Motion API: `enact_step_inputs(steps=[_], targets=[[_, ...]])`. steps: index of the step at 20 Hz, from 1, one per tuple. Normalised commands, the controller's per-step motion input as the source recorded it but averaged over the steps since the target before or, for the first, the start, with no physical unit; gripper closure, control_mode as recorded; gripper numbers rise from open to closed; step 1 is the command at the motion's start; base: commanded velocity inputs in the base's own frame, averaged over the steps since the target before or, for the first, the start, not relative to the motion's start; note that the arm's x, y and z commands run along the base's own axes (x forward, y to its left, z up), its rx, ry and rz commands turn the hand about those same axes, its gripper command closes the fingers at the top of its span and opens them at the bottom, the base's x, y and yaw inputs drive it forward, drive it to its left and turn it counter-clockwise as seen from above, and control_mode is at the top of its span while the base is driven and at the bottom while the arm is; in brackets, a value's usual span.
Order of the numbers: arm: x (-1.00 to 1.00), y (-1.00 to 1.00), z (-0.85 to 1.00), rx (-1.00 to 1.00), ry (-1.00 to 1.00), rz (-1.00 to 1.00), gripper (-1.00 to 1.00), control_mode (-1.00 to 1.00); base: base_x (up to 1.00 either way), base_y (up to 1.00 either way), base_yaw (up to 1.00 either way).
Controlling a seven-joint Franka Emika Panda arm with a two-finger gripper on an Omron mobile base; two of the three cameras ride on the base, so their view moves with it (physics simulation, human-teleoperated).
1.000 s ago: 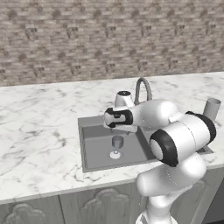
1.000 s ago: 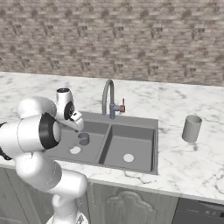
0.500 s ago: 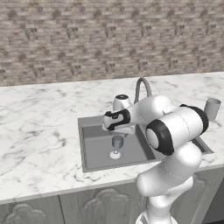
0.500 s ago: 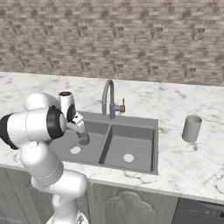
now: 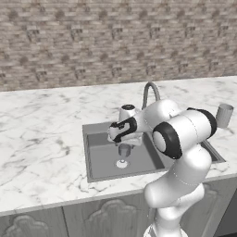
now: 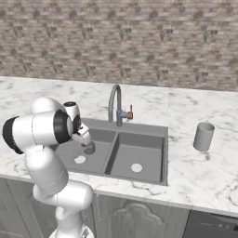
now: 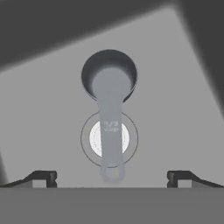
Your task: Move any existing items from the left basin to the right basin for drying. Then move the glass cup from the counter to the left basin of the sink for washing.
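A small grey measuring cup point(image 5: 124, 150) stands in the left basin point(image 5: 99, 157) of the dark grey recessed double sink point(image 6: 158, 174), near the middle of that basin and just beside its round white drain point(image 5: 121, 164). In the hand view it looks like a small grey scoop point(image 7: 109, 81) with a flat handle lying across the drain point(image 7: 109, 138). The white arm's two-finger gripper point(image 5: 124, 143) hangs directly above it, fingers spread wide with the item between and below them, not touching it as far as can be seen. The right basin point(image 6: 137, 158), past the central divider, holds only its own drain. A curved grey faucet point(image 6: 114, 104) rises at the sink's back edge. The tall straight grey translucent tumbler point(image 6: 203, 136) stands upright on the white marble counter point(image 6: 200, 176), well to the right of the sink. By this layout, nothing is done yet: the small item must still be lifted to the right basin, then the tumbler carried to the left one.
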Motion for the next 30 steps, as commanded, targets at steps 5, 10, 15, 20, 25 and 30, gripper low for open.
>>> enact_step_inputs(steps=[5, 10, 15, 20, 25, 30], targets=[[0.0, 0.0, -0.21, 0.0, 0.0, 0.0, -1.0, -1.0, 0.0, 0.0, 0.0], [0.0, 0.0, -0.19, 0.0, 0.0, 0.0, -1.0, -1.0, 0.0, 0.0, 0.0], [0.0, 0.0, -0.16, 0.0, 0.0, 0.0, -1.0, -1.0, 0.0, 0.0, 0.0], [0.0, 0.0, -0.17, 0.0, 0.0, 0.0, -1.0, -1.0, 0.0, 0.0, 0.0], [0.0, 0.0, -0.22, 0.0, 0.0, 0.0, -1.0, -1.0, 0.0, 0.0, 0.0], [0.05, 0.0, -0.25, 0.0, 0.0, 0.0, -1.0, -1.0, 0.0, 0.0, 0.0]])
